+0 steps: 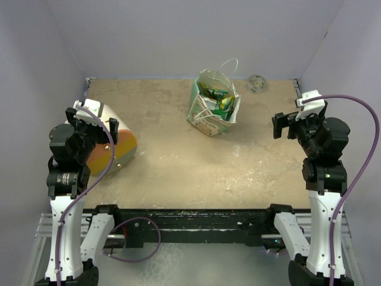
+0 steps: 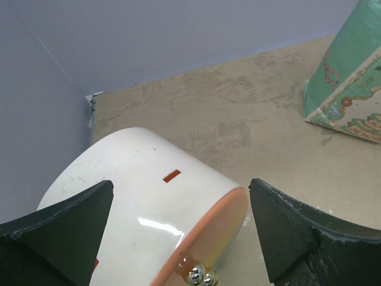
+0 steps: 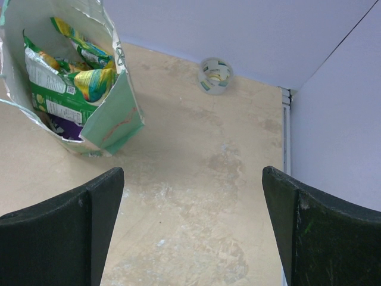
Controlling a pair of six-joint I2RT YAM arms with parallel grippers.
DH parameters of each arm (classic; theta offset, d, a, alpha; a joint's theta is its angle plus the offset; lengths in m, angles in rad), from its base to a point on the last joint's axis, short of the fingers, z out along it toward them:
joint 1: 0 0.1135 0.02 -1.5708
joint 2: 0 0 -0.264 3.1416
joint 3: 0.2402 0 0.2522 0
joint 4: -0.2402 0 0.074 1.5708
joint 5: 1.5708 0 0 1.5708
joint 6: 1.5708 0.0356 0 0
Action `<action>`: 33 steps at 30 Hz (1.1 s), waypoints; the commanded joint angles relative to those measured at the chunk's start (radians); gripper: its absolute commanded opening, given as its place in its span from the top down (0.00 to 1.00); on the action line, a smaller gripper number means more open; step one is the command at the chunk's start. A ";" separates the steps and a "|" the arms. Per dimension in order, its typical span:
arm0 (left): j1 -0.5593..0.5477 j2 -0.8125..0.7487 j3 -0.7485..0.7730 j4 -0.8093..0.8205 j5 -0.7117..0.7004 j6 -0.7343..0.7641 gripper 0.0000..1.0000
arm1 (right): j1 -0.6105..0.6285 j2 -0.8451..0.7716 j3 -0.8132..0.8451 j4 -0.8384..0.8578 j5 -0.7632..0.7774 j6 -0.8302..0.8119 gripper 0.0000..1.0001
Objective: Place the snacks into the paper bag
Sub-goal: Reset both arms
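Bag: paper bag [image 1: 213, 110] stands far centre of the table [image 1: 178, 179], mouth open, thin handles loose above it.
Snacks: snacks [image 3: 65, 83] are green and yellow-green pkts plus a purple one. All seen sit inside the bag, piled near the rim. No loose pkt visible on the table.
L arm: left gripper [image 2: 181, 238] spread wide, holding nothing, hovers over the white bag with a striped base at left.
R arm: right gripper [image 3: 193, 232] also wide and empty, over bare table at the right, bag off to its far left.
Other: tape roll [image 3: 215, 75] by the far wall, just right of the paper bag.
Stage: prob. the end; filling looks done, judging by what lies out.
Doing it well: check spots hidden by the white bag and behind the bag for a stray pkt. If one turns up, pinch it by a flat edge and drop it through mid-mouth, not against the rim. Keep both arms wide of the handles.
Risk: bag looks light & top-loaded; a nudge could tip it and spill pkts.
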 commanded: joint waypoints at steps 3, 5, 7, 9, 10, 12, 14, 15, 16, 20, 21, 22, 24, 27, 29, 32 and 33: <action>0.008 0.008 -0.002 0.055 0.024 -0.018 0.01 | -0.004 0.028 0.008 0.049 -0.012 0.018 0.00; 0.008 0.008 -0.002 0.056 0.020 -0.018 0.01 | -0.004 0.032 0.008 0.048 -0.012 0.018 0.00; 0.009 0.006 0.000 0.054 0.017 -0.018 0.01 | -0.004 0.035 0.005 0.047 -0.012 0.016 0.00; 0.011 0.006 0.001 0.053 0.016 -0.018 0.01 | -0.004 0.042 0.008 0.047 -0.015 0.015 0.00; 0.011 0.008 0.000 0.051 0.016 -0.018 0.01 | -0.004 0.045 0.009 0.045 -0.016 0.016 0.00; 0.012 0.009 0.002 0.052 0.016 -0.019 0.01 | -0.004 0.047 0.010 0.044 -0.022 0.015 0.00; 0.012 0.008 0.001 0.051 0.018 -0.017 0.01 | -0.004 0.044 0.009 0.044 -0.028 0.014 0.00; 0.013 0.008 0.004 0.049 0.018 -0.018 0.01 | -0.004 0.042 0.008 0.042 -0.028 0.013 0.00; 0.014 0.008 0.006 0.048 0.016 -0.018 0.01 | -0.004 0.041 0.008 0.037 -0.028 0.013 0.00; 0.015 0.004 0.012 0.043 0.012 -0.018 0.01 | -0.004 0.032 0.013 0.021 -0.029 0.010 0.00; 0.014 0.003 0.015 0.040 0.009 -0.018 0.01 | -0.004 0.030 0.014 0.018 -0.029 0.008 0.00; 0.015 0.001 0.019 0.037 0.005 -0.018 0.01 | -0.004 0.025 0.016 0.013 -0.029 0.007 0.00; 0.016 -0.002 0.027 0.030 -0.004 -0.018 0.01 | -0.004 0.022 0.019 -0.007 -0.038 0.009 0.00; 0.018 -0.006 0.034 0.025 -0.016 -0.018 0.01 | -0.004 0.017 0.021 -0.012 -0.039 0.013 0.00; 0.019 -0.006 0.036 0.024 -0.025 -0.019 0.01 | -0.004 0.017 0.021 -0.014 -0.038 0.012 0.00; 0.019 -0.008 0.038 0.022 -0.024 -0.018 0.01 | -0.004 0.014 0.019 -0.014 -0.036 0.011 0.00; 0.019 -0.007 0.038 0.020 -0.018 -0.017 0.01 | -0.004 0.012 0.019 -0.016 -0.035 0.013 0.00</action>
